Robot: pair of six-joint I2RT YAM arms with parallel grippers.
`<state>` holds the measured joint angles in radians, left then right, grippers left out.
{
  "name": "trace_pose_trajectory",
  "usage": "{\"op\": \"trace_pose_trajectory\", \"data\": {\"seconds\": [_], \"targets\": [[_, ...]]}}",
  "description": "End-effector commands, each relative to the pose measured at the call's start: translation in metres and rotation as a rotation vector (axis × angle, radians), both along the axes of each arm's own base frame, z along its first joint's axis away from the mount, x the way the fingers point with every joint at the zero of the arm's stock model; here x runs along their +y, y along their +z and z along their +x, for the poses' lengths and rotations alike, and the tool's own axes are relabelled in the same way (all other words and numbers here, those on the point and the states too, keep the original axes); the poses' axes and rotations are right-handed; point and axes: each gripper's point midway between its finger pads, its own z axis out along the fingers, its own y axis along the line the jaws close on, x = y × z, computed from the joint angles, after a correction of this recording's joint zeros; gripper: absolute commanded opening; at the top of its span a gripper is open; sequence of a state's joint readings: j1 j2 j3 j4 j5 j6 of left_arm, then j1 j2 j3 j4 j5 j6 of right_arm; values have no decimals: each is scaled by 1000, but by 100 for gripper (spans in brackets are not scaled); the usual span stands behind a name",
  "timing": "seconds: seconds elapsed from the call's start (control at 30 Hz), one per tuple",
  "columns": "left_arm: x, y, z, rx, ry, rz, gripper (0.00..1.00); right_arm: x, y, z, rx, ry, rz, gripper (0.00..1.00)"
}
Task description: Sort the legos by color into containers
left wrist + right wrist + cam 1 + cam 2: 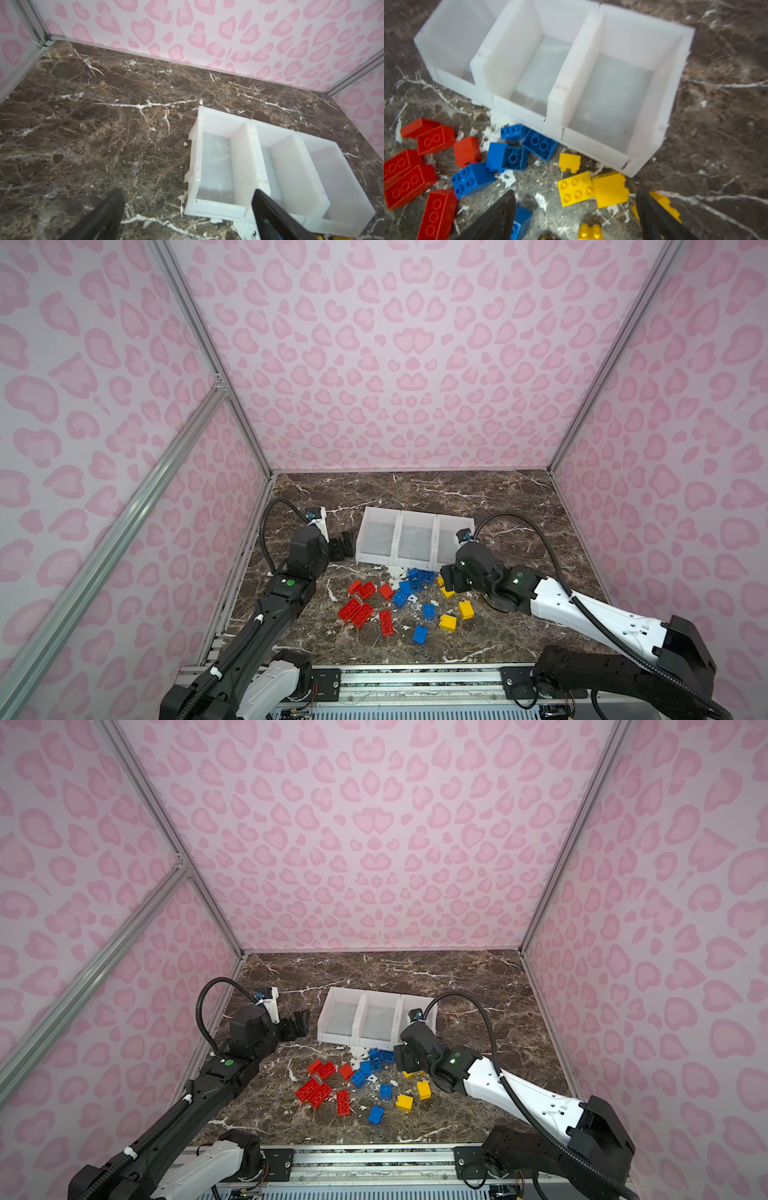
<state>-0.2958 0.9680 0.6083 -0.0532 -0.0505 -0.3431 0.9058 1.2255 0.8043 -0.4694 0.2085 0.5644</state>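
Loose legos lie on the marble in front of the containers point(399, 531), three joined white bins with nothing inside. Red legos point(361, 610) sit to the left, blue legos point(411, 585) in the middle and yellow legos point(457, 614) to the right. My right gripper point(446, 578) hangs open just over the yellow legos point(575, 188) by the right bin's front corner, holding nothing. A small yellow brick point(589, 231) lies below its fingers point(500, 216). My left gripper point(343, 546) stands open and empty beside the left bin point(242, 158).
Pink patterned walls close the marble table point(519, 506) on three sides. A metal rail point(415, 672) runs along the front edge. The right arm's cable point(536, 535) arches over the table's right part.
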Motion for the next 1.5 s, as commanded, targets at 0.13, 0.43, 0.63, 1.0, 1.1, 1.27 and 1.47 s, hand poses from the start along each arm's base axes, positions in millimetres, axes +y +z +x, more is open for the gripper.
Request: {"op": "trace_pose_trajectory", "data": {"seconds": [0.13,0.43,0.63,1.0,1.1,1.27,1.47], "targets": [[-4,-10,-14,35,15,-26,97,34,-28,-33,98,-46,-25,83],[-7,-12,-25,36,2,-45,97,61,-54,-54,160,-70,-18,73],[-13,-13,-28,44,-18,-58,97,59,-60,-54,171,-107,-18,58],[-16,-17,-31,55,-21,-65,97,55,-76,-54,208,-137,-85,51],[-16,-17,-31,56,-23,-62,97,58,-80,-54,219,-131,-87,48],[-17,-16,-31,55,-25,-65,97,60,-85,-55,238,-129,-89,43],[-17,-16,-32,55,-25,-66,97,58,-85,-55,241,-137,-85,37]]}}
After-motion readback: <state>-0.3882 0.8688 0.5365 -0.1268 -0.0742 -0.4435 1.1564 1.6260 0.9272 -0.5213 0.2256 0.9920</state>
